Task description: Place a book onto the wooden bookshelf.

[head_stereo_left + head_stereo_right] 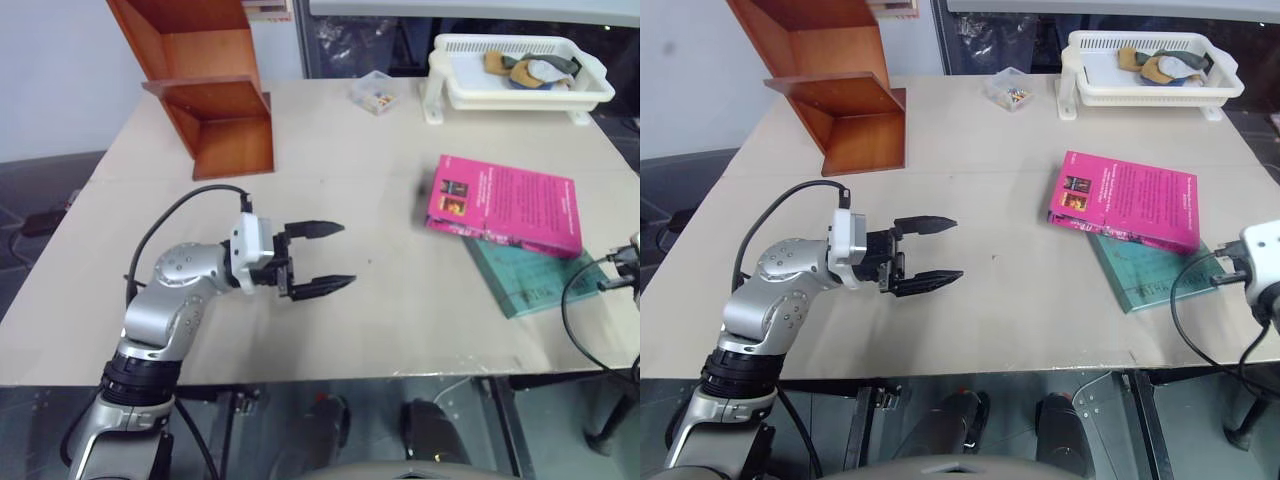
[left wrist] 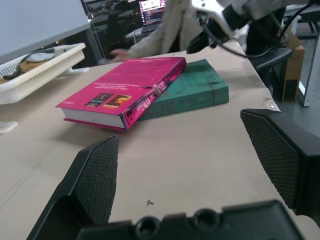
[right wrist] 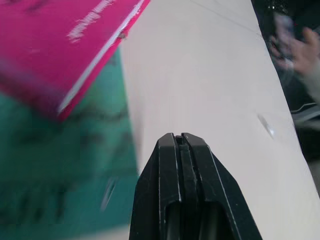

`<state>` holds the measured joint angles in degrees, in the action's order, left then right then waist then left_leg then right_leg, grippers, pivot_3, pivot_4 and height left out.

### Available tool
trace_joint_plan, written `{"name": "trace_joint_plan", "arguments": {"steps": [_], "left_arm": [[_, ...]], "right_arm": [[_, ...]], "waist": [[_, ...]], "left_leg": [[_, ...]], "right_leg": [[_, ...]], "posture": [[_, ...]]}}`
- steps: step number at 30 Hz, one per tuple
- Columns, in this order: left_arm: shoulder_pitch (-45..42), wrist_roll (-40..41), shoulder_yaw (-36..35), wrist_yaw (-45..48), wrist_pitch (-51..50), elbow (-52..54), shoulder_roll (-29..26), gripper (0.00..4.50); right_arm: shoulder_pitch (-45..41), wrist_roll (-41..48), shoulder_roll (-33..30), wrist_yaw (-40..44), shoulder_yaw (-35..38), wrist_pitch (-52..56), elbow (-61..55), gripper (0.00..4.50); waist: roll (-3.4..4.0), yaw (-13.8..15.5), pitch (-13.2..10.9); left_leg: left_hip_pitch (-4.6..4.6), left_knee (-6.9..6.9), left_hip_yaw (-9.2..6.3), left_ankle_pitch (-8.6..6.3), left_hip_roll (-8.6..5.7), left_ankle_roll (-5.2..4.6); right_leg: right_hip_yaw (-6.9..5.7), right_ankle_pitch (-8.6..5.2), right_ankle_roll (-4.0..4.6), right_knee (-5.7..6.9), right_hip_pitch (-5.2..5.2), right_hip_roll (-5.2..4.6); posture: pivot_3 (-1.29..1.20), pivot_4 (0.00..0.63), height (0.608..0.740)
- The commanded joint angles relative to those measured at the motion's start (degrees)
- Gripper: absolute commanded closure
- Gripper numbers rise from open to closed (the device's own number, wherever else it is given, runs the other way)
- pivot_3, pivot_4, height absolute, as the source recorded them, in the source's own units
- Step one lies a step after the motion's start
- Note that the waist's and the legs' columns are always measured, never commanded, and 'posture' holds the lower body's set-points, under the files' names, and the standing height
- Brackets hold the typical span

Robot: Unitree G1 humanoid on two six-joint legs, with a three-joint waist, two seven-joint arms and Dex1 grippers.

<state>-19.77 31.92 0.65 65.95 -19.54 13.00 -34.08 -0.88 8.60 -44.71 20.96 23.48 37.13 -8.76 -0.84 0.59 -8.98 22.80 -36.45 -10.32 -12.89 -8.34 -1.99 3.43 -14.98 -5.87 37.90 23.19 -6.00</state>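
Your left hand (image 1: 322,257) hangs wide open and empty over the tabletop (image 1: 400,300), aimed at the pink book (image 1: 505,205), which lies across a green book (image 1: 535,280). Your right hand (image 3: 180,142) is shut, holding nothing. The bookshelf (image 1: 205,85) waits well apart.

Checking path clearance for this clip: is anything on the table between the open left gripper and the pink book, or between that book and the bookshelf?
Nothing visible. Bare table lies between the left gripper and the pink book, and between the book and the bookshelf. The small clear box sits beyond that line.
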Motion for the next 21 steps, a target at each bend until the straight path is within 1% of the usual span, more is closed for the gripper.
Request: {"name": "trace_joint_plan", "arguments": {"steps": [1,4,8,14,21], "left_arm": [[0.6,0.7,-0.6,-0.9,0.3,2.5,0.1,0.00],[1.1,0.7,-0.9,-1.4,0.5,2.7,0.0,0.00],[1.8,0.8,-1.4,-2.2,0.5,3.1,-0.2,0.00],[1.0,0.7,-1.3,-2.4,0.7,1.2,0.1,0.00],[-1.3,0.1,-0.3,-2.6,0.6,-0.6,1.0,0.00]], "right_arm": [[-2.6,-1.2,-0.3,2.1,-2.1,-6.8,4.8,4.46],[-3.1,0.6,0.7,4.8,-2.9,-8.5,4.8,4.46],[0.0,3.8,1.9,8.6,-2.6,-8.3,0.3,4.46],[5.0,5.9,4.7,9.0,-2.2,-6.6,-8.1,4.46],[7.2,6.5,6.2,9.3,-3.8,-6.5,-12.7,4.46]], "waist": [[0.00,0.0,0.0],[0.01,0.0,0.0],[0.01,0.0,0.0],[0.02,0.1,0.0],[0.02,0.1,0.0]], "left_leg": [[0.00,0.01,0.00,0.00,0.00,0.00],[0.01,0.01,0.02,-0.01,0.00,-0.01],[0.00,0.01,0.06,-0.01,0.01,-0.02],[0.00,0.01,0.07,-0.02,0.01,-0.03],[-0.01,0.00,0.08,-0.03,0.01,-0.03]], "right_leg": [[0.00,0.00,0.00,0.00,0.00,0.00],[0.05,0.00,0.00,-0.02,0.02,0.01],[0.10,0.00,0.00,-0.01,0.03,0.02],[0.12,0.00,0.00,0.00,0.04,0.02],[0.13,0.00,-0.01,0.03,0.05,0.03]], "posture": [[0.00,0.150,0.740],[0.00,0.150,0.740],[0.00,0.150,0.740],[0.00,0.150,0.740],[0.00,0.150,0.740]]}}
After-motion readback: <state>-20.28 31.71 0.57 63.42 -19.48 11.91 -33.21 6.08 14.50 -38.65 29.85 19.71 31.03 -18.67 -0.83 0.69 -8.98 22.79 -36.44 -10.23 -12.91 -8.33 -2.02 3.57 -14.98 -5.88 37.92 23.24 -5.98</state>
